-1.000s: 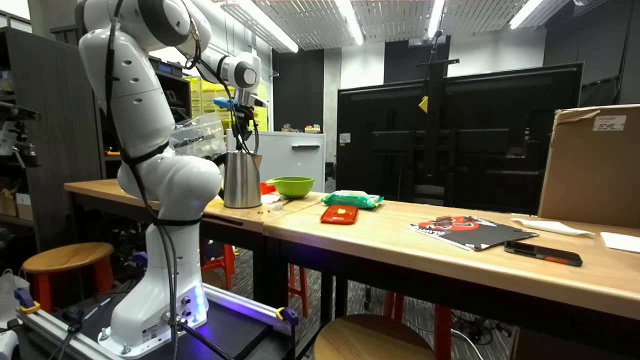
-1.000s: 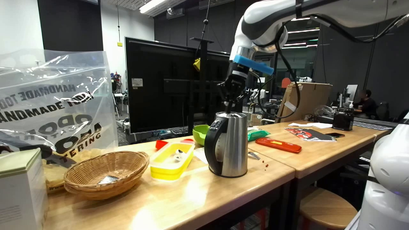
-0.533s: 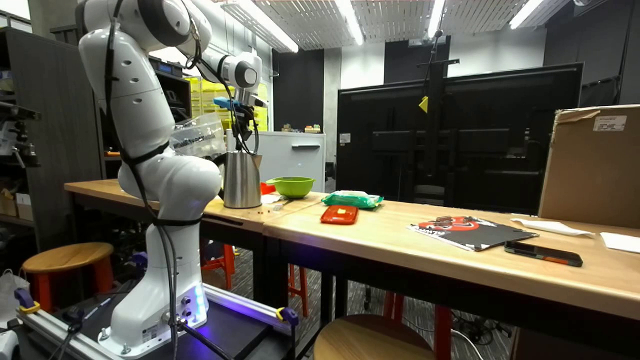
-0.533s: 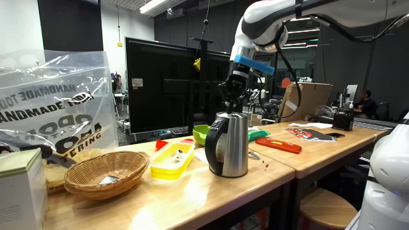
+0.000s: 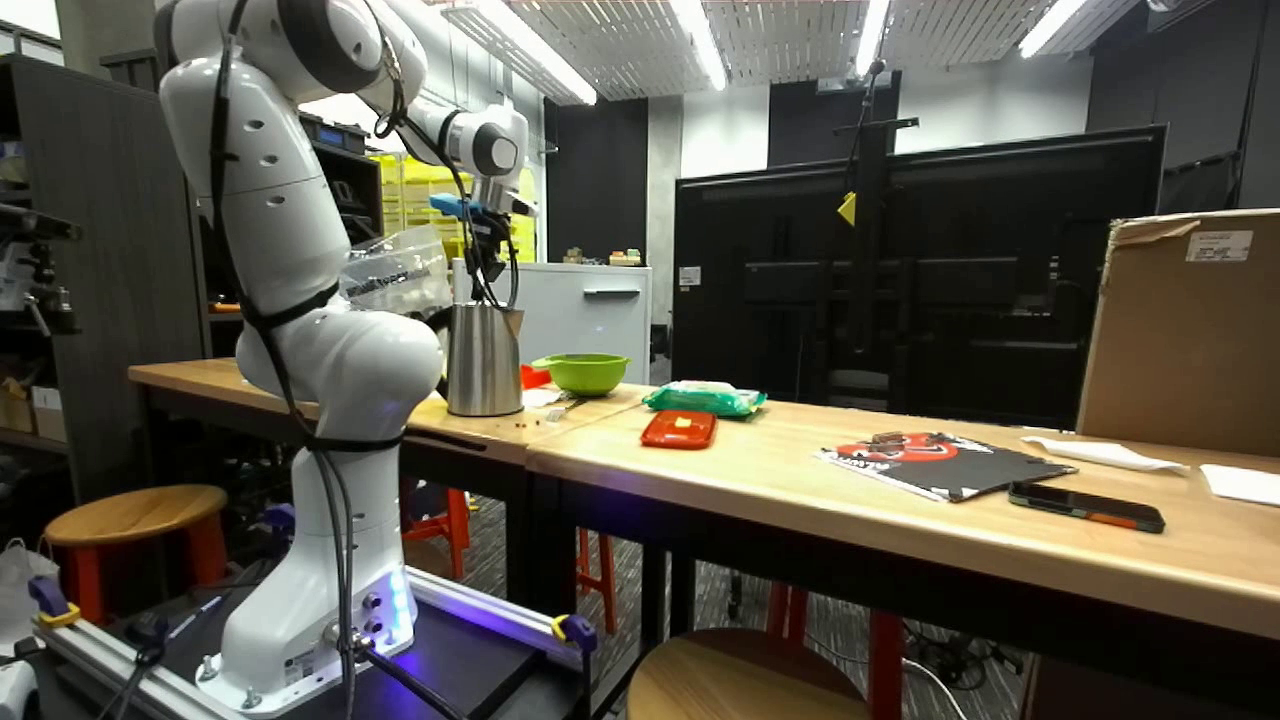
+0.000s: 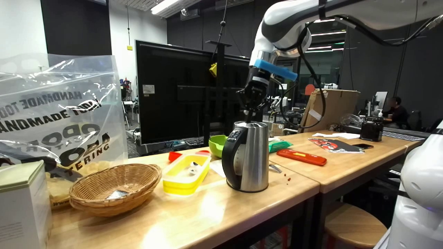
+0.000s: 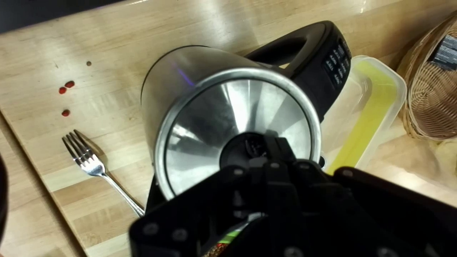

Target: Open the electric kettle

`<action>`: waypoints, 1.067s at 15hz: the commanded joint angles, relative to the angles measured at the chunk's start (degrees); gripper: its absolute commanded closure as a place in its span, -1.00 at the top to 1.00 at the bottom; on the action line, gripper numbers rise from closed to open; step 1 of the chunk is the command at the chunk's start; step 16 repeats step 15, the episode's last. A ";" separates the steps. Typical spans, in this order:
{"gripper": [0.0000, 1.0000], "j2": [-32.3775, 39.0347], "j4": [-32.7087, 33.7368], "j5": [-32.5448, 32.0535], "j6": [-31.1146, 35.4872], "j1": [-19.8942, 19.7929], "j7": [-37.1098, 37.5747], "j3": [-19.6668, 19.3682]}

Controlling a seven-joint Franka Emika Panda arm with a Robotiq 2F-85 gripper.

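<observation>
The electric kettle [image 6: 256, 159] is a silver metal jug with a black handle. It stands upright on the wooden table in both exterior views [image 5: 484, 360]. In the wrist view its shiny round lid [image 7: 210, 121] is down, with a dark round centre [image 7: 235, 146]. My gripper [image 6: 249, 117] points down over the kettle top. In the wrist view my gripper [image 7: 275, 146] has its fingertips together at the dark centre, with nothing visibly held between them. The fingers cover part of the lid, and whether the tips touch it is hard to tell.
A yellow container [image 6: 185, 178] and a wicker basket [image 6: 114, 204] stand on the handle side. A green bowl [image 6: 216, 147] is behind the kettle. A fork [image 7: 92, 166] and small red bits lie beside it. A red case [image 6: 301, 157] lies further along the table.
My gripper and the kettle have stayed in the same place over the last second. The lid looks the same.
</observation>
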 commanded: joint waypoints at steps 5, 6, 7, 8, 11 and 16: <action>-1.00 1.69 -4.34 6.55 2.28 -0.30 -6.42 -1.73; -1.00 1.75 -4.48 7.10 2.22 -0.43 -6.99 -1.92; -1.00 1.75 -4.53 7.58 1.95 -0.49 -7.25 -2.09; -1.00 1.83 -4.55 7.94 1.73 -0.57 -7.51 -2.21; -1.00 2.17 -3.58 7.89 0.74 -0.76 -7.38 -2.16; -1.00 2.53 0.20 3.84 -2.40 -1.12 -4.25 -0.60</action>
